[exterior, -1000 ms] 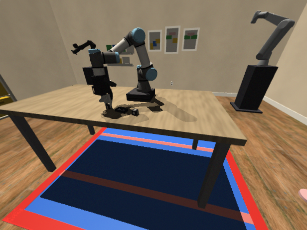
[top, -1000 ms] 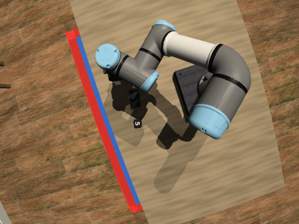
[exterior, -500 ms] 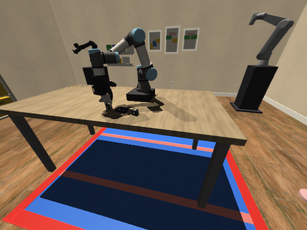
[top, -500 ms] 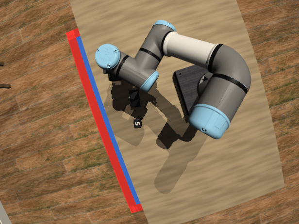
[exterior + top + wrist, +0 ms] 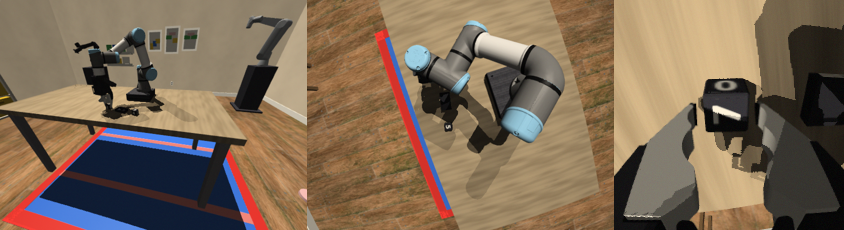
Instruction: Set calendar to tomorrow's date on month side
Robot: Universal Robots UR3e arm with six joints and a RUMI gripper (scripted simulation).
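Though standing only part-way apart, with a dark cube (image 5: 108, 106) (image 5: 726, 111) between the fingertips of the gripper (image 5: 107, 105) (image 5: 725, 104), not clamped on anything: can see a narrow gap on either side of that cube in the wrist view. Can make out a pale ring on the cube's far face and a slanted white stroke on the nearer one (cannot tell which digit from that stroke). Cannot tell whether wholly flat on the table (image 5: 531, 174) (image 5: 179, 107) (image 5: 664, 50) or slightly tipped.

Near the gripper, to be found on the tabletop: the calendar's dark tray (image 5: 445, 102) (image 5: 121, 109) (image 5: 811, 102), outside the fingers and partly cut off at the right edge of the wrist view. Just beside the tray, on its other side, a second cube (image 5: 448, 127) (image 5: 135, 112), resting on the wood with a white 5 on top. So, both cubes outside the tray.

Farther out, bent above all this, the grey arm (image 5: 501, 48) (image 5: 144, 56), bolted to a black base (image 5: 492, 85) (image 5: 132, 97) on the same table. Beneath, a red-bordered blue rug (image 5: 411, 129) (image 5: 67, 216); beyond, on a dark pedestal (image 5: 256, 87), another grey arm (image 5: 274, 41) (well apart from the work).
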